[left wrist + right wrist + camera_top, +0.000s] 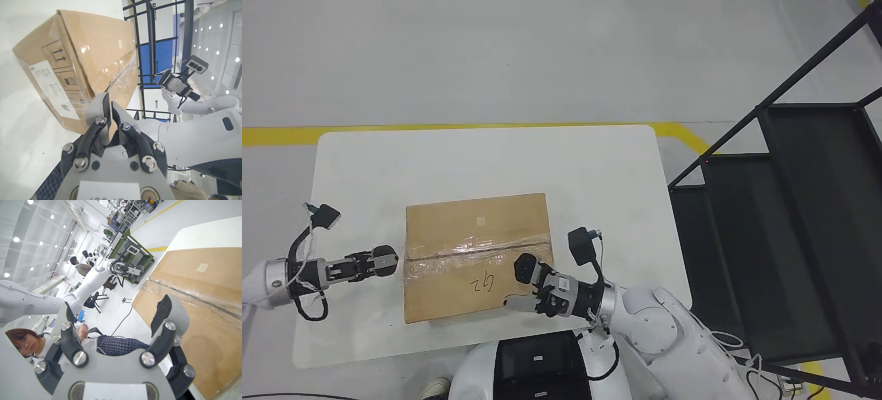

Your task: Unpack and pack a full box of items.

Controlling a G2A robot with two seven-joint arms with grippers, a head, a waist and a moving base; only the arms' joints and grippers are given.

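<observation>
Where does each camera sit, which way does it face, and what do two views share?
Top view: high on the robot, facing down at the table and box; left gripper beside the box, right gripper at its corner.
Left wrist view: on that wrist, facing past its shut gripper to the box's end.
Right wrist view: on that wrist, facing past its open gripper across the box's top.
Shared: both wrist views show the box and the other gripper.

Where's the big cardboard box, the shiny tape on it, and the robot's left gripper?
cardboard box (442, 225), top view, on its bare top flap.
shiny tape (482, 246), top view, on the strip along the middle seam.
left gripper (109, 100), left wrist view, between its fingertips.
</observation>
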